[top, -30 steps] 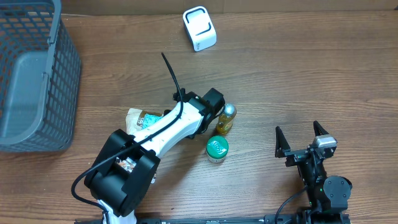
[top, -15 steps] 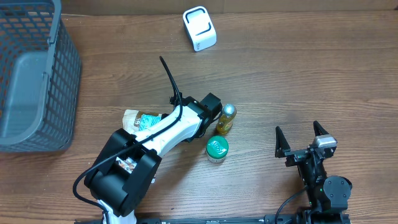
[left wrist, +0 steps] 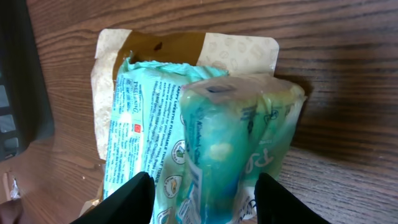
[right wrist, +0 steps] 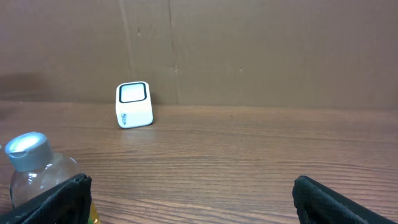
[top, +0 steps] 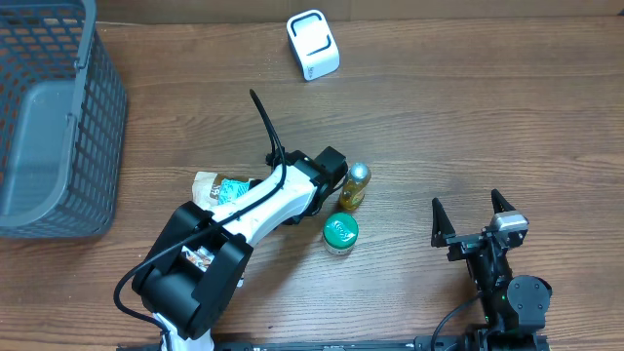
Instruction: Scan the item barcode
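Left pincer [left wrist: 205,186] has parted, astride teal pack [left wrist: 186,112] | long axis points away from pincer | right pincer [right wrist: 189,193] wide, empty

Reaches out diagonally with the left arm [top: 258,207], left gripper [left wrist: 205,182] tipped downward, fingers [left wrist: 134,199] parted (a moderate gap). Rests the right arm [top: 509,288] folded low at the front, right gripper [top: 466,203] spread wide, holding nothing.
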